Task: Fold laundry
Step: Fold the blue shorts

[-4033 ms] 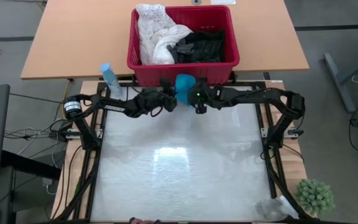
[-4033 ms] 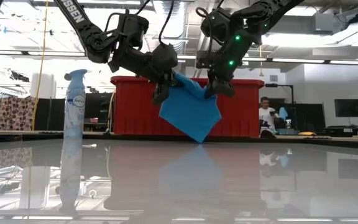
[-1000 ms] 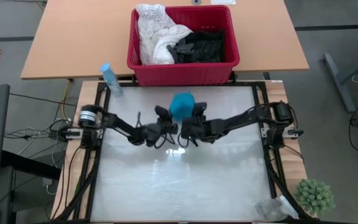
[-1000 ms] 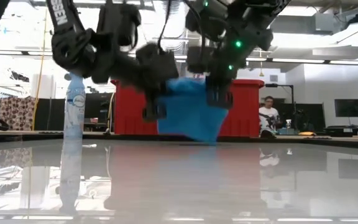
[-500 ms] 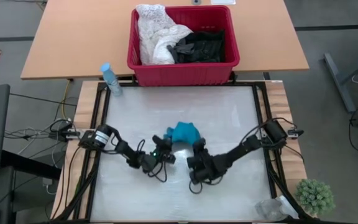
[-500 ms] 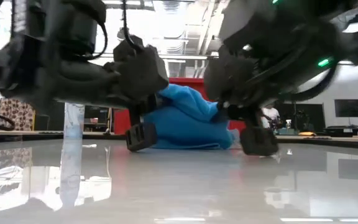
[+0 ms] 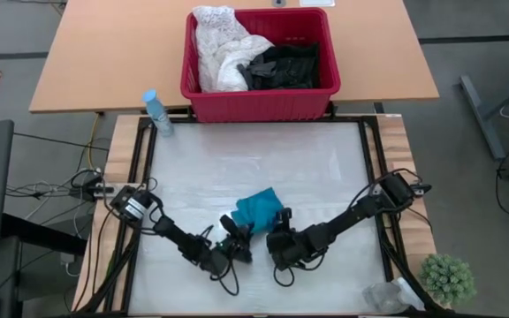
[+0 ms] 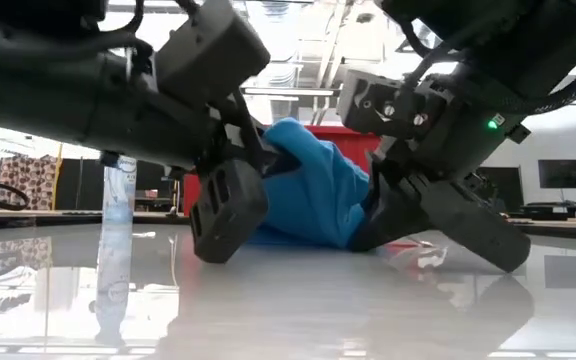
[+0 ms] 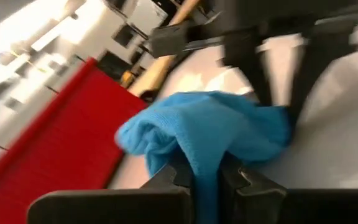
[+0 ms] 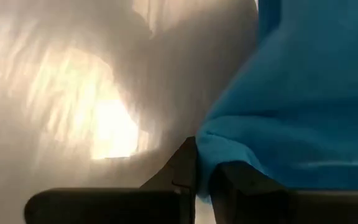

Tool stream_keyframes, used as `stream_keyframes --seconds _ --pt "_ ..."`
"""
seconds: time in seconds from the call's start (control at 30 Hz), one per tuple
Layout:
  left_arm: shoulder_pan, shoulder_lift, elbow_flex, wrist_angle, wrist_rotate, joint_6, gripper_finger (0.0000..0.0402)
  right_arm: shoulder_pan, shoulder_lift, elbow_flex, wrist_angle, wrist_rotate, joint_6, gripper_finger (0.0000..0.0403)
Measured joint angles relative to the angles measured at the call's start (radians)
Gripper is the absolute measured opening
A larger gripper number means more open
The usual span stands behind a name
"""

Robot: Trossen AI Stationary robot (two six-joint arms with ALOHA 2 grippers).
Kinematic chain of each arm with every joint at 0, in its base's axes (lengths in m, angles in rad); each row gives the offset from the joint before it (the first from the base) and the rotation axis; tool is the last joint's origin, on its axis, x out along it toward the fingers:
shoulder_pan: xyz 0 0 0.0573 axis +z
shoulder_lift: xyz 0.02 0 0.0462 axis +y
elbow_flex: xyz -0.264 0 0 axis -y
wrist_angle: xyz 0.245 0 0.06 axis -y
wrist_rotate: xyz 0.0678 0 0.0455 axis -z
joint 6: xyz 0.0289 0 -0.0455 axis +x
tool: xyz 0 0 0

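The small teal garment (image 7: 257, 208) lies bunched on the white table top, a little toward the near edge from its middle; it also shows in the low view (image 8: 308, 190). My left gripper (image 7: 239, 231) sits low at its near left side, shut on it. My right gripper (image 7: 281, 221) is at its near right side, shut on its edge. The rest of the laundry, a white lacy garment (image 7: 219, 44) and black garments (image 7: 283, 64), fills the red basket (image 7: 254, 104) beyond the far edge. My left gripper pinches a raised fold of the teal garment (image 9: 205, 163) between its two fingers, coming about level from the near left. The cloth humps up beyond the fingers and its far part rests on the table. My right gripper pinches the garment's near right edge (image 10: 211, 155) between its two fingers, slanting down from the near right. Its fingertips are close to the table top. The cloth rises slack from the hold; one layer or several, I cannot tell.
A blue spray bottle (image 7: 155, 110) stands at the table's far left corner. A small green plant (image 7: 447, 278) and a clear plastic thing (image 7: 385, 296) sit at the near right corner. Bare table top lies between the garment and the basket.
Both grippers have come toward the near edge and sunk low to the table, the left rolling its wrist and the right tipping downward. The teal garment, hanging between them before, has been drawn along and now lies bunched on the table.
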Motion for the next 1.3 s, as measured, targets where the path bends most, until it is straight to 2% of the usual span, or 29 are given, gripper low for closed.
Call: stream_keyframes --seconds 0.1,0.23,0.4,0.5,0.7,0.8,0.93,1.3 --pt "-0.020 0.000 0.033 -0.110 0.046 -0.127 0.0033 0.015 -0.001 0.001 -0.010 -0.037 0.026 0.0057" --pt "-0.055 -0.001 0.071 -0.292 0.036 -0.295 0.0067 0.042 -0.041 -0.001 -0.049 -0.072 0.121 0.0058" --pt "-0.080 -0.003 0.074 -0.360 0.056 -0.451 0.0099 0.072 -0.116 -0.006 -0.102 -0.175 0.241 0.0059" --pt "-0.081 -0.008 0.073 -0.380 0.136 -0.543 0.0112 0.086 -0.149 -0.006 -0.092 -0.265 0.302 0.0059" --pt "-0.082 -0.017 0.073 -0.445 0.388 -0.824 0.0129 0.120 -0.151 -0.005 -0.085 -0.406 0.372 0.0059" --pt "-0.086 -0.017 0.073 -0.525 0.448 -0.946 0.0134 0.133 -0.151 -0.003 -0.077 -0.463 0.435 0.0063" --pt "-0.090 -0.055 0.074 -0.638 0.455 -1.030 0.0135 0.151 -0.158 -0.003 -0.066 -0.508 0.478 0.0090" --pt "-0.059 -0.177 0.069 -0.864 0.457 -1.103 0.0135 0.128 -0.159 -0.001 -0.099 -0.558 0.573 0.0184"
